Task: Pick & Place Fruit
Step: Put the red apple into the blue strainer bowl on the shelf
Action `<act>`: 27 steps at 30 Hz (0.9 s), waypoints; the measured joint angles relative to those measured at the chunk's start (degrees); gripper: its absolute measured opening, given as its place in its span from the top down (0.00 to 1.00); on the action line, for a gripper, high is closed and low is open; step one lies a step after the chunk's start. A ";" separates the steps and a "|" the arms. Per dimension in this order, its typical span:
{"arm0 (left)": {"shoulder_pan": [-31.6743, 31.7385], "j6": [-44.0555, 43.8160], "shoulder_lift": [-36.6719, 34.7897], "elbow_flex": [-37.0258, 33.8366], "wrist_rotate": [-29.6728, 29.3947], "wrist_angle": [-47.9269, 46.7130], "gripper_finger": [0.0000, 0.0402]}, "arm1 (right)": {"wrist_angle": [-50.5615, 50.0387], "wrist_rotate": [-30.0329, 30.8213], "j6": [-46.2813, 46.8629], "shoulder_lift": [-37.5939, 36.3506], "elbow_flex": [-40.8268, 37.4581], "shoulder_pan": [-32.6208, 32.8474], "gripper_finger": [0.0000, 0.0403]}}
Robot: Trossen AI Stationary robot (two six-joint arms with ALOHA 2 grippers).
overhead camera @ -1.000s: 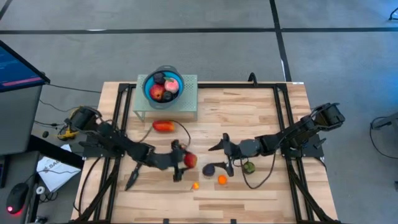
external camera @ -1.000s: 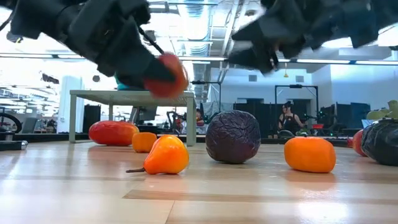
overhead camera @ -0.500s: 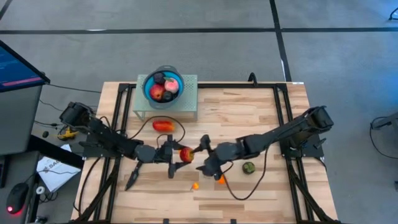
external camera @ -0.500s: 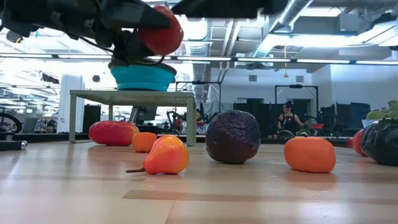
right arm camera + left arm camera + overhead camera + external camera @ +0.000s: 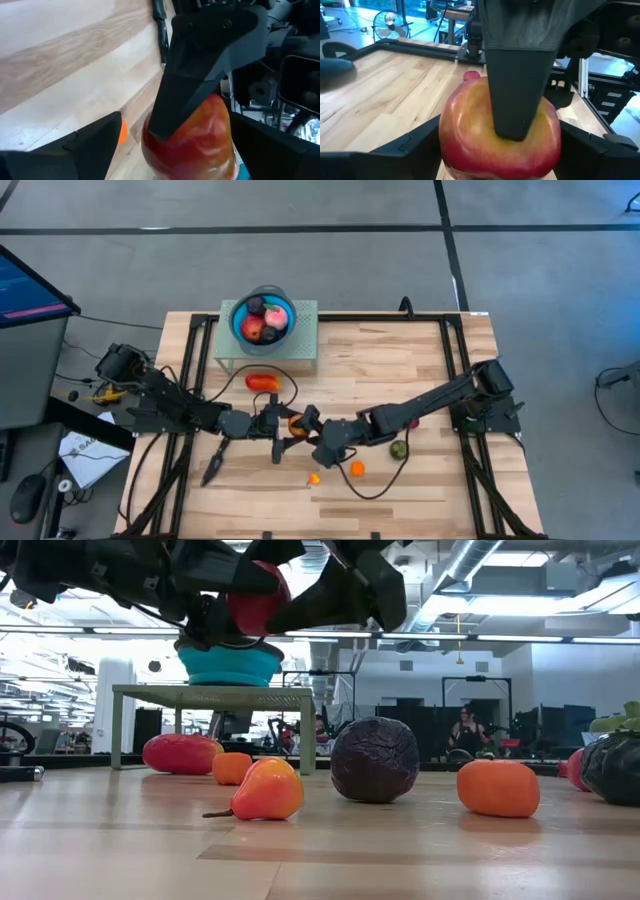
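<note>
Wooden tabletop [image 5: 390, 360], centre: the left tool [image 5: 287, 426] is clamped on a red apple [image 5: 500, 135] held above the boards, while the right tool [image 5: 312, 432], fingers spread apart, straddles that same apple from the opposite side.

Both arms [image 5: 190, 412] stretched inward, grippers [image 5: 300, 426] meeting mid-table

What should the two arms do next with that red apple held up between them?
Probably the right gripper should close on the red apple: its open fingers already flank the fruit, which the left gripper holds above the table, as for a handover.
</note>
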 joint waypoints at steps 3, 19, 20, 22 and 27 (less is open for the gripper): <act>0.01 -0.04 0.00 0.00 0.24 -0.19 0.27 | -0.73 0.68 0.77 -0.52 0.02 0.02 0.13; -0.02 -1.51 0.02 -0.07 0.35 -1.05 0.29 | -11.08 7.55 13.32 -3.11 0.02 4.61 0.21; -0.02 -1.51 0.00 -0.04 0.35 -1.11 0.29 | -11.23 7.68 13.30 -3.26 -0.02 4.81 0.21; -0.02 -1.63 -0.04 -0.01 0.36 -1.09 0.29 | -11.82 7.36 13.24 -4.24 -0.15 5.01 0.21; 1.16 -5.14 -0.09 0.04 4.32 -3.31 0.29 | -10.99 5.68 9.50 -7.85 -0.14 4.30 0.21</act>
